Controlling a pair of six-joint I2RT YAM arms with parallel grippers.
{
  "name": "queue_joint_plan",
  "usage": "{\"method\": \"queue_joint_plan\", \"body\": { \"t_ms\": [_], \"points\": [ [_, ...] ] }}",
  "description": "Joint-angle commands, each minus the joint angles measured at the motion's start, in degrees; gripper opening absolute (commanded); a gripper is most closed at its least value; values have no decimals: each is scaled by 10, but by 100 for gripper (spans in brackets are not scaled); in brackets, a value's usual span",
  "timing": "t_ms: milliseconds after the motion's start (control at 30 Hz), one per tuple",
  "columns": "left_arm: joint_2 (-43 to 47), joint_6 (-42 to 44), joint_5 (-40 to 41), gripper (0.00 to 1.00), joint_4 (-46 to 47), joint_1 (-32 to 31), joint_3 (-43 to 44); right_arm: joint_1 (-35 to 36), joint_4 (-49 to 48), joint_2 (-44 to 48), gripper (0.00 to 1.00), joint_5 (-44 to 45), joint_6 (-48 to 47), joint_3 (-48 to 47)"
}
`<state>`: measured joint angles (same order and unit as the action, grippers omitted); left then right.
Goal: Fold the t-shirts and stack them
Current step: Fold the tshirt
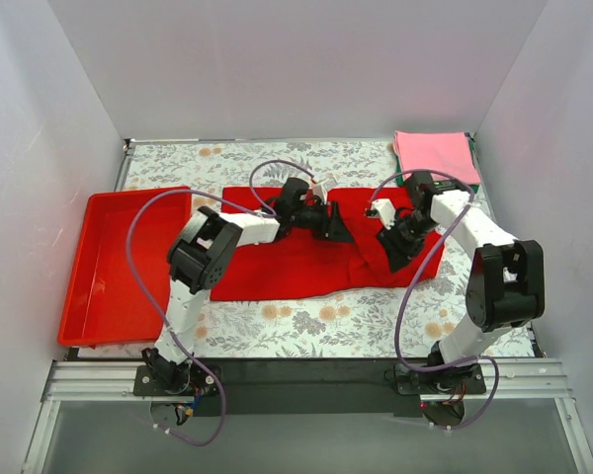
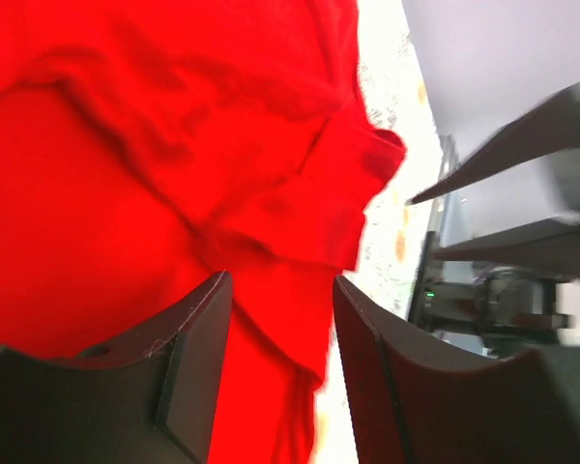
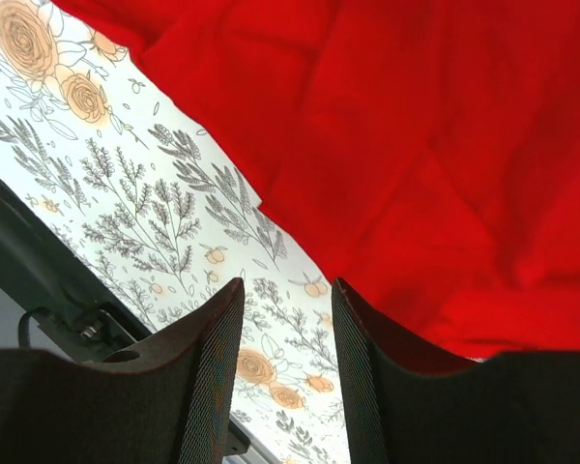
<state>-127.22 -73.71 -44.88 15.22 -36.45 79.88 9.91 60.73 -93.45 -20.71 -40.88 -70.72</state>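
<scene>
A bright red t-shirt (image 1: 306, 262) lies spread across the middle of the table, partly folded into a wide band. It fills the left wrist view (image 2: 126, 193) and the upper right of the right wrist view (image 3: 445, 145). My left gripper (image 1: 338, 227) is open and empty above the shirt's far middle. My right gripper (image 1: 393, 255) is open and empty above the shirt's right part, over its edge and the tablecloth. A folded pink t-shirt (image 1: 435, 156) lies at the far right corner. The dark green t-shirt peeks out from under it.
A rigid red plastic tray (image 1: 104, 286) stands at the left of the table. A floral tablecloth (image 1: 306, 321) covers the table. White walls enclose the left, back and right sides. Purple cables loop over both arms.
</scene>
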Motion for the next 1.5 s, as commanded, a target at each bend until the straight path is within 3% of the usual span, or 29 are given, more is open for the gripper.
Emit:
{"method": "queue_joint_plan", "body": {
  "t_ms": [0, 100, 367, 733, 800, 900, 933, 1000, 1267, 1467],
  "points": [
    [110, -14, -6, 45, -16, 39, -36, 35, -37, -2, 47, 19, 18, 22],
    [163, -2, -13, 46, -41, 75, -78, 76, -52, -9, 47, 29, 20, 34],
    [264, 95, -13, 48, -149, 160, -118, 96, -81, -51, 46, 52, 15, 51],
    [295, 133, -15, 49, -187, 201, -132, 108, -92, -70, 41, 56, 11, 61],
    [294, 136, -14, 49, -187, 204, -133, 111, -94, -69, 37, 56, 12, 66],
    [290, 134, -19, 49, -188, 210, -133, 112, -96, -68, 24, 60, 12, 64],
    [290, 132, -20, 50, -188, 211, -133, 112, -94, -67, 12, 61, 14, 62],
    [290, 132, -22, 50, -189, 213, -133, 113, -86, -57, 2, 65, 14, 52],
    [319, 152, -21, 49, -202, 219, -145, 112, 40, 27, 1, 46, -66, 33],
    [355, 186, -14, 50, -234, 223, -155, 118, 149, 140, 1, 54, -214, 111]
  ]
}}
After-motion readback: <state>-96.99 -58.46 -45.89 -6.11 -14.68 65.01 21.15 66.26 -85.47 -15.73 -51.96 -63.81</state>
